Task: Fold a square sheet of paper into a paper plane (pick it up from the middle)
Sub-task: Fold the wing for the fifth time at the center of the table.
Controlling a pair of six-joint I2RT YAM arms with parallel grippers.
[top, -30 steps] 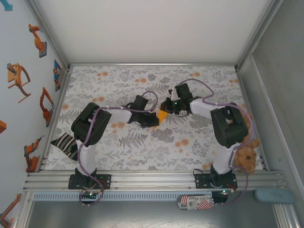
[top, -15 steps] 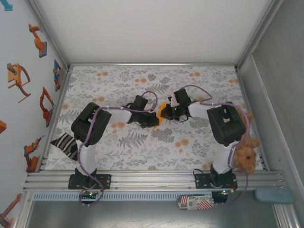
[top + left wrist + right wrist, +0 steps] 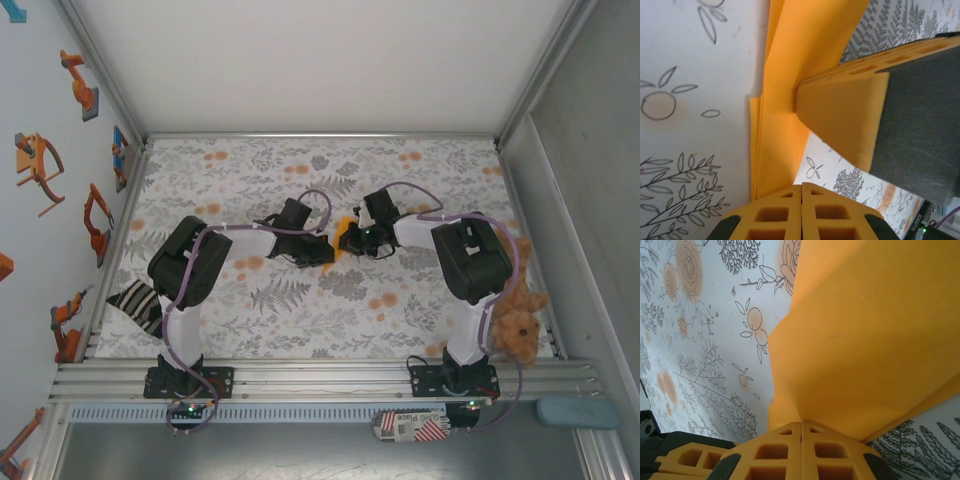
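The left gripper [image 3: 801,189] has its jaws pressed together, pads touching. The folded orange sheet of paper [image 3: 785,75] runs straight out ahead from their tips, with its layered edge passing under one finger. The right gripper [image 3: 801,426] is clamped tight on the paper, which fans out ahead of its jaws in a creased fold. One right finger [image 3: 840,115] meets the paper just ahead of the left jaws, with the flowered cloth [image 3: 680,60] behind.

Orange-yellow paper [image 3: 865,340], floral white cloth [image 3: 715,365]
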